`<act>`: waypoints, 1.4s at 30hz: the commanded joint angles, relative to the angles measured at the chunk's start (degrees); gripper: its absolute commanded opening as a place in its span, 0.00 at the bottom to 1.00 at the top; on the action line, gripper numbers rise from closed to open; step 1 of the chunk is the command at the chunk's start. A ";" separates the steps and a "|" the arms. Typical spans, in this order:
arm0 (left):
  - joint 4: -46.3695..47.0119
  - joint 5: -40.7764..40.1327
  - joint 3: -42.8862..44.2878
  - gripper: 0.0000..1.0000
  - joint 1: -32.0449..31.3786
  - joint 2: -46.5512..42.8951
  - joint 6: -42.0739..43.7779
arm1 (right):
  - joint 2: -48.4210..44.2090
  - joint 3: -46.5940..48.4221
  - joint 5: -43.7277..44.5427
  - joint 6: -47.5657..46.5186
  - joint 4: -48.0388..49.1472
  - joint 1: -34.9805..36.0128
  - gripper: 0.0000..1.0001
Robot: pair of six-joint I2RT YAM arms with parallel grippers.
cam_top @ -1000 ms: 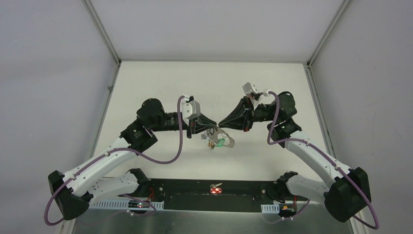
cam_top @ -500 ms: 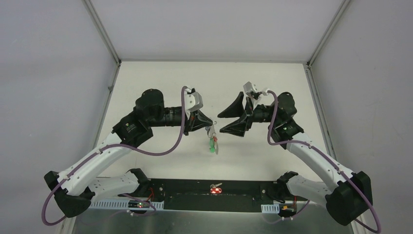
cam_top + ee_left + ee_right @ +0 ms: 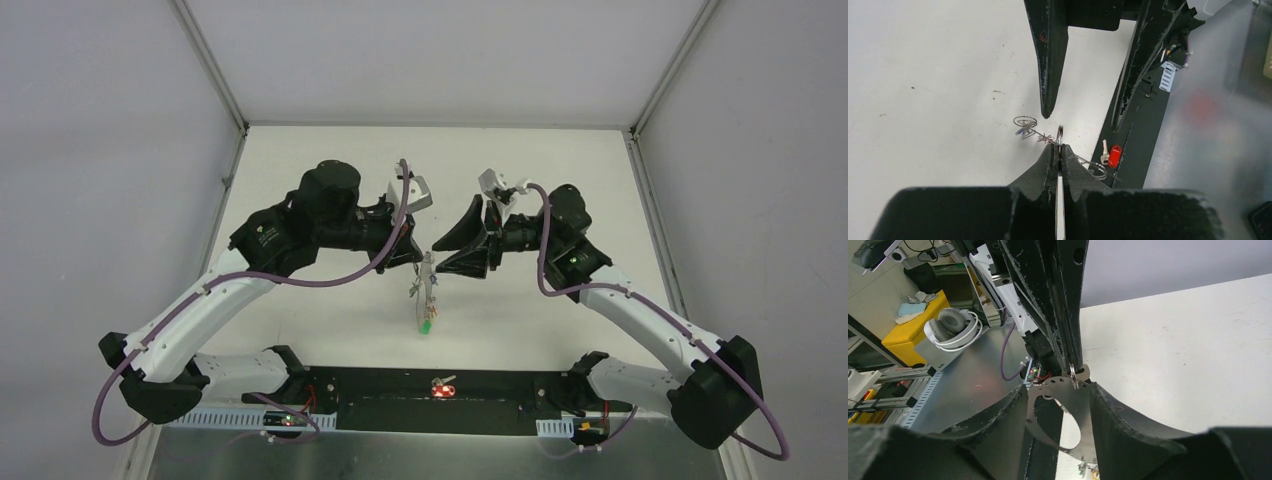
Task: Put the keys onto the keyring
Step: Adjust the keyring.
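Note:
The keyring (image 3: 428, 282) is a flat grey metal loop that hangs above the table from my left gripper (image 3: 416, 256), which is shut on its top edge. A green key (image 3: 427, 326) dangles at its lowest point. In the left wrist view the keyring (image 3: 1060, 133) shows edge-on, pinched in the left gripper (image 3: 1060, 146). My right gripper (image 3: 438, 258) stands open right beside the ring. In the right wrist view the keyring (image 3: 1068, 407) hangs between the spread fingers of the right gripper (image 3: 1058, 387), ungripped. A red key (image 3: 443, 386) lies on the black base strip.
The black base strip (image 3: 380, 395) runs along the near edge between the arm bases, and the red key (image 3: 1114, 156) on it also shows in the left wrist view. Grey walls close in the white table (image 3: 300, 170) at the left, back and right.
My right gripper has opened and let go of the keyring. My left gripper has turned with it, so the ring now hangs edge-on with the green key lowest.

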 commanded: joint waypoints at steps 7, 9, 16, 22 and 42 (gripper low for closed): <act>-8.04 -3.76 8.30 0.00 -2.62 2.95 1.63 | 3.50 4.94 2.03 -2.80 -1.65 3.19 0.36; -8.26 -3.56 8.58 0.00 -2.89 3.28 1.74 | 4.08 5.28 2.14 -3.32 -2.50 3.51 0.34; -8.48 -3.56 9.11 0.00 -3.32 4.09 1.69 | 5.60 6.19 1.18 -3.74 -3.23 4.50 0.18; -8.48 -3.84 9.43 0.00 -3.35 3.88 1.89 | 5.47 6.67 1.21 -7.48 -8.61 4.81 0.01; 2.37 -5.86 4.18 0.69 -1.23 -0.51 -10.21 | -0.93 2.31 5.26 -11.05 -10.00 3.72 0.00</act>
